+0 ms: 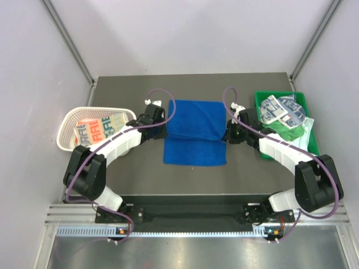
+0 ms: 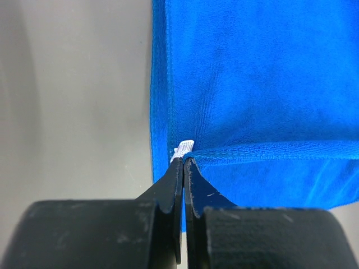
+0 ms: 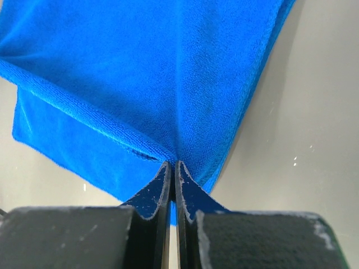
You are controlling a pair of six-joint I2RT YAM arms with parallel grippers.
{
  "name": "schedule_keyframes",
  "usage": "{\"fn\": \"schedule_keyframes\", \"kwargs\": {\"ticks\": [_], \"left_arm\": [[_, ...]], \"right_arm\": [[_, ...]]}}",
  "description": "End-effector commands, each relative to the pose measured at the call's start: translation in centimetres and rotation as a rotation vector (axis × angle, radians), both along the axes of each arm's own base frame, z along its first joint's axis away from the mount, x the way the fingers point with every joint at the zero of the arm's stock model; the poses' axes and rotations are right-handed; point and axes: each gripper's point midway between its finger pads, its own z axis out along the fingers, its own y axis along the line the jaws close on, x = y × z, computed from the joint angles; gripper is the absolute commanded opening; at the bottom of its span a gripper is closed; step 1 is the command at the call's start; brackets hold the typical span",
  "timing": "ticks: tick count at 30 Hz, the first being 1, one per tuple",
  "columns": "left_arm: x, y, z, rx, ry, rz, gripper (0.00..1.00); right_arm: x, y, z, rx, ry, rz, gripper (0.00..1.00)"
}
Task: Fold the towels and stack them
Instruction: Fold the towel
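A royal blue towel [image 1: 195, 131] lies on the dark table, its far part doubled over the near part so the upper layer's edge crosses the middle. My left gripper [image 1: 161, 126] is shut on that layer's left corner, beside the white label [image 2: 185, 147]. In the left wrist view the blue towel [image 2: 252, 84] spreads out to the right of the left gripper [image 2: 183, 161]. My right gripper [image 1: 229, 133] is shut on the layer's right corner. From the right wrist, the blue towel [image 3: 140, 73] fans away from the right gripper [image 3: 173, 163], its corner lifted off the table.
A white mesh basket [image 1: 70, 119] at the left holds an orange-teal printed towel [image 1: 98, 131]. A green tray [image 1: 280, 95] at the right holds folded blue-grey printed towels [image 1: 283, 110], with a bright green towel [image 1: 286, 134] below them. Grey walls enclose the table.
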Motion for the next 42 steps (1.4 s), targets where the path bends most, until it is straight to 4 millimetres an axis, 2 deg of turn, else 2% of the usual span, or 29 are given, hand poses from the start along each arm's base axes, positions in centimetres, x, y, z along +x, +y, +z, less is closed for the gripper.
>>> {"fn": "schedule_keyframes", "kwargs": {"ticks": [1,8,14,24,32,42], "left_arm": [[-0.5,0.6,1.6,0.007,-0.033,0.016,0.00],[-1.5,1.0,2.0,0.019,-0.040,0.010,0.00],[-2.7,1.3,0.9,0.034,-0.010,0.005,0.00],[-4.0,1.5,0.0,0.040,0.012,0.002,0.00],[-4.6,1.5,-0.8,0.043,0.028,-0.003,0.00],[-6.2,1.1,-4.6,0.044,0.107,-0.034,0.00]], "right_arm": [[-0.4,0.2,1.2,-0.003,-0.040,0.011,0.00],[-1.0,0.6,1.1,-0.010,-0.042,0.029,0.00],[-1.8,0.7,0.4,-0.018,-0.025,0.036,0.00],[-2.6,0.8,0.5,-0.020,-0.023,0.034,0.00],[-3.4,1.0,-0.7,-0.029,0.003,0.043,0.00],[-4.1,0.9,-3.5,-0.044,0.056,0.043,0.05]]}}
